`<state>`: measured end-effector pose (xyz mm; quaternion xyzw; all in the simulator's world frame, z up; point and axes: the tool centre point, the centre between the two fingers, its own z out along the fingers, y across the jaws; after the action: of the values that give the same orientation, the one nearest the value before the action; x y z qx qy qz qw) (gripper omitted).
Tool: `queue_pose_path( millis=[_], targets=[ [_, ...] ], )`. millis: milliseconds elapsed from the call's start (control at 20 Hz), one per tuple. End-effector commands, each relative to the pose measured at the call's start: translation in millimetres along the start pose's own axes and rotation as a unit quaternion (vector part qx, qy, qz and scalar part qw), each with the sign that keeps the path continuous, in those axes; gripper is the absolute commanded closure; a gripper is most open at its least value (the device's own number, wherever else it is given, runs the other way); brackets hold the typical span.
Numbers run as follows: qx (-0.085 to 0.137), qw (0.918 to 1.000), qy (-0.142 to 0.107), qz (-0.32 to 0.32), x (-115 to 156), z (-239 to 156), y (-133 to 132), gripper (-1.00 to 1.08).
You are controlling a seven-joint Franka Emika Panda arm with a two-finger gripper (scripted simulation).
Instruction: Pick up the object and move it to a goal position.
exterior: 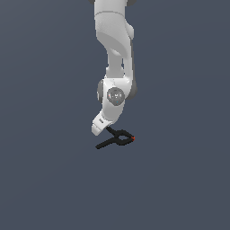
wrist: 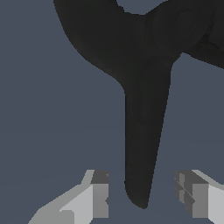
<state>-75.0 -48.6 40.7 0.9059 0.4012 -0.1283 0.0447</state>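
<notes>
The object is a small black spring clamp [exterior: 117, 138] with two thin splayed handles, a looped middle and a red-orange tip, lying on the dark grey floor. In the exterior view the white arm reaches down to it, and its hand hides one handle's end and the fingers. In the wrist view the clamp [wrist: 144, 109] fills the picture, one black handle running down between the two grey fingertips [wrist: 99, 192]. My gripper [wrist: 144, 194] is open, with a gap on each side of the handle.
A plain dark grey floor [exterior: 54, 179] spreads all around the clamp. No other objects or edges show in either view.
</notes>
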Motion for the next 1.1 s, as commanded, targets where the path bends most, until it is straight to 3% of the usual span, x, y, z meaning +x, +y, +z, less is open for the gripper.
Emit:
queue_pose_path(
  millis=[0,250,300,1050],
  targets=[
    [0.0,1.0,-0.001,-0.001,-0.5,10.1,-0.6,-0.2],
    [0.001,1.0,-0.001,-0.002,-0.8,19.1,-1.1,-0.2],
    [0.001,1.0,-0.001,-0.002,-0.8,19.1,-1.1,1.08],
    [0.0,1.0,0.0,-0.002,4.8,15.4,-9.3,1.08]
  ],
)
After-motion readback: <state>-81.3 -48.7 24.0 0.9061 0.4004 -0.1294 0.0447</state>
